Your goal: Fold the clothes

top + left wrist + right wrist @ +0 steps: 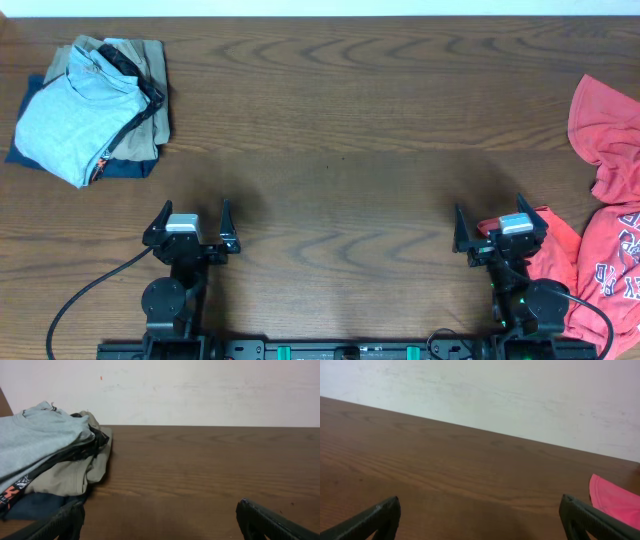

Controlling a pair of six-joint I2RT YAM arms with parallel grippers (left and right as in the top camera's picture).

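Folding is not begun: the left claw (pixel 193 215) and right claw (pixel 489 213) are open, empty; next, grasp the crumpled red T-shirt (pixel 606 128).

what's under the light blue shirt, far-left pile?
Under the light blue shirt: a black layer, a tan garment, then a navy piece at the bottom. Mostly covered, so what they are is unclear.

Soft, even light falls from above on the dark brown wooden counter (pixel 340 120), with no glare on the grain. My left claw (pixel 194 216) and right claw (pixel 498 224) throw faint, blurry shadows just beyond themselves. In my wrist views the white wall (pixel 200 390) is bright and a little washed out. My black fingertips (pixel 375 520) sit dark and soft-edged in the bottom corners.
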